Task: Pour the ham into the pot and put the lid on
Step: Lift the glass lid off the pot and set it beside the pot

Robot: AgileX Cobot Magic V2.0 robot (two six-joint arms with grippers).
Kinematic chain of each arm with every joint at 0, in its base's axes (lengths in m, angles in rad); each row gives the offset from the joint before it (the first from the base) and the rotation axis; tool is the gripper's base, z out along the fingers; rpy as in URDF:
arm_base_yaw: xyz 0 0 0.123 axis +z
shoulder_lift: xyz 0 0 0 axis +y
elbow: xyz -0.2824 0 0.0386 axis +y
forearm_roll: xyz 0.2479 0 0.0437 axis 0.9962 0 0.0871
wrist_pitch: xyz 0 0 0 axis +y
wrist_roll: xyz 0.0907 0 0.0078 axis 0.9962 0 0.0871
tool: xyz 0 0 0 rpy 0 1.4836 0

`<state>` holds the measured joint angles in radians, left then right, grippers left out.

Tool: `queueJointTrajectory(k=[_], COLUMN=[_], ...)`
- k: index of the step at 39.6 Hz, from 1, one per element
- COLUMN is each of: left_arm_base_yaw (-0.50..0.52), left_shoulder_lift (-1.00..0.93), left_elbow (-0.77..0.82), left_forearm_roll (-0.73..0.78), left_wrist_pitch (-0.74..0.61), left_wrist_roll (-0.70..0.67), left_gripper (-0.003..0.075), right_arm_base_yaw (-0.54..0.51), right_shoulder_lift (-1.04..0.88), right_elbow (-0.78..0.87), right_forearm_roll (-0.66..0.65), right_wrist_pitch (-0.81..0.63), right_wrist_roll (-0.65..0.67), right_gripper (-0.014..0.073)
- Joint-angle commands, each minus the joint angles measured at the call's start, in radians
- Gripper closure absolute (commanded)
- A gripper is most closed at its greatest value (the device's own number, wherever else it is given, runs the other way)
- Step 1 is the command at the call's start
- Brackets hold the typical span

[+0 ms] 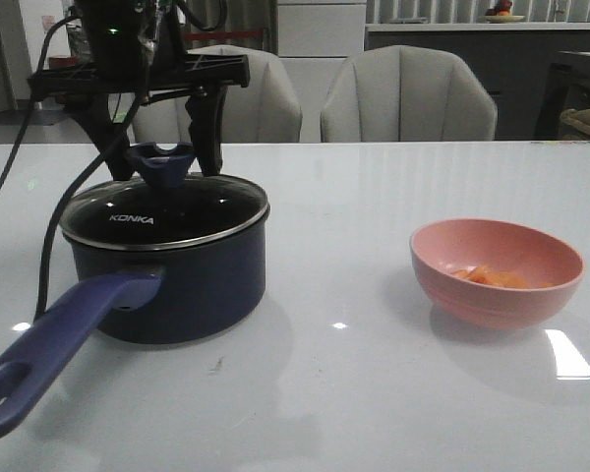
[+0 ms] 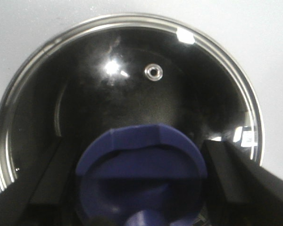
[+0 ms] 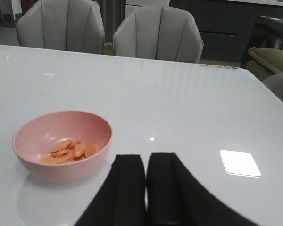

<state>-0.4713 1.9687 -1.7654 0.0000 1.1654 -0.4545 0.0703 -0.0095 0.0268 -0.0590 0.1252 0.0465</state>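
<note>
The dark navy pot (image 1: 192, 285) stands at the left of the table, its purple-blue handle (image 1: 59, 344) pointing toward the front left. The glass lid (image 1: 177, 214) with its "KONKA" lettering lies on the pot. My left gripper (image 1: 169, 167) is closed on the blue knob, with its fingers (image 2: 236, 181) on either side of it. The ham (image 1: 492, 277) lies as thin orange pieces in the pink bowl (image 1: 492, 305) at the right. My right gripper (image 3: 145, 160) is shut and empty, just beside the bowl (image 3: 61, 172) and its ham (image 3: 70, 150).
Two grey chairs (image 1: 408, 93) stand behind the table's far edge. A black cable (image 1: 47, 236) hangs down beside the pot on its left. A bright light reflection (image 1: 567, 354) lies on the white table near the bowl.
</note>
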Motion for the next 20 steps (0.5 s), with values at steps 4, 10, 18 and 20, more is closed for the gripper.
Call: queueJointTrajectory(k=[4, 10, 18, 20], left_arm_base_yaw=[-0.007, -0.005, 0.047, 0.071], left_shoulder_lift=[-0.056, -0.056, -0.062, -0.079], left_elbow=[-0.106, -0.134, -0.134, -0.129], left_forearm_roll=[0.000, 0.000, -0.028, -0.058], left_wrist_pitch=[0.007, 0.034, 0.103, 0.103], left_wrist_roll=[-0.006, 0.006, 0.104, 0.123], left_gripper=[0.0314, 0.0314, 0.0314, 0.0314], right_arm_base_yaw=[-0.005, -0.005, -0.005, -0.005], right_shoulder_lift=[-0.022, -0.022, -0.022, -0.022], right_elbow=[-0.005, -0.005, -0.005, -0.005], right_forearm_roll=[-0.013, -0.013, -0.013, -0.013], right_wrist_pitch=[-0.077, -0.077, -0.077, -0.077], right_wrist_roll=[0.000, 0.000, 0.000, 0.000], right_gripper=[0.0413, 0.0413, 0.0413, 0.0413])
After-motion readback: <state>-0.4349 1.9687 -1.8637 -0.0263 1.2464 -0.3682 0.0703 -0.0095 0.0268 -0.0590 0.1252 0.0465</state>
